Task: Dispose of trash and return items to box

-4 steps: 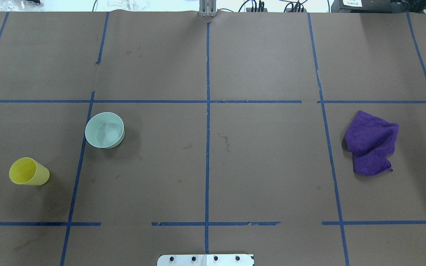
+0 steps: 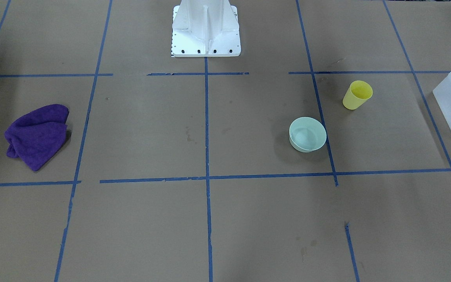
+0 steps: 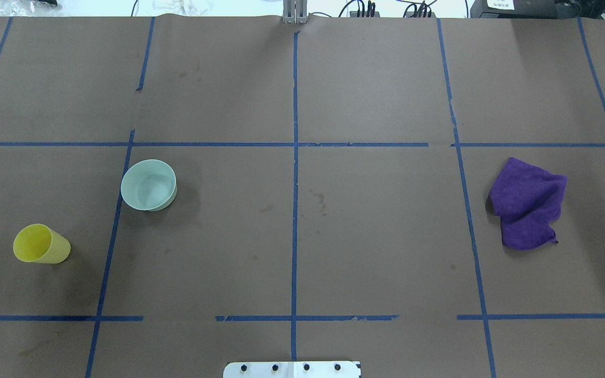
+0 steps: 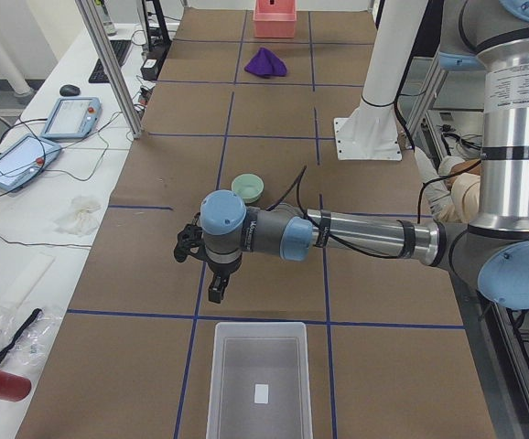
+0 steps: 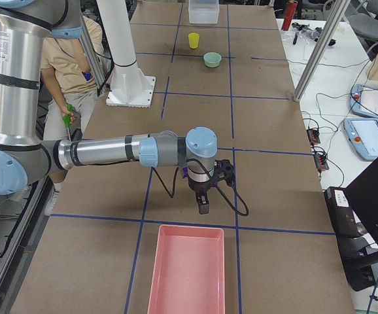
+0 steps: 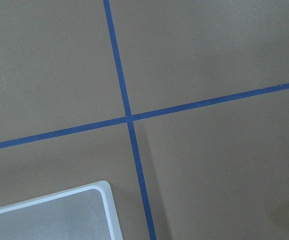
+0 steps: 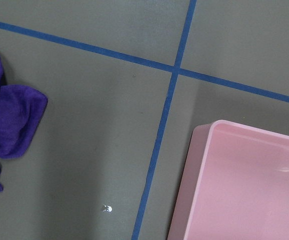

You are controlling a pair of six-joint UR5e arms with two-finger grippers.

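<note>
The yellow cup (image 3: 40, 251) stands upright on the table's left side, also seen in the front view (image 2: 357, 94). The mint-green bowl (image 3: 148, 185) stands upright a little right of and beyond it (image 2: 307, 134). The frosted box (image 4: 283, 357) sits at the table's left end and looks empty; its corner shows in the left wrist view (image 6: 59, 215). My left gripper (image 4: 217, 291) hangs over the table between box and bowl. My right gripper (image 5: 204, 206) hangs near the pink bin. I cannot tell whether either is open or shut.
A purple cloth (image 3: 528, 205) lies crumpled on the table's right side, also in the right wrist view (image 7: 9, 125). A pink bin (image 5: 186, 275) sits at the right end. The white pedestal (image 2: 206, 29) stands at the robot's edge. Blue tape lines grid the brown paper.
</note>
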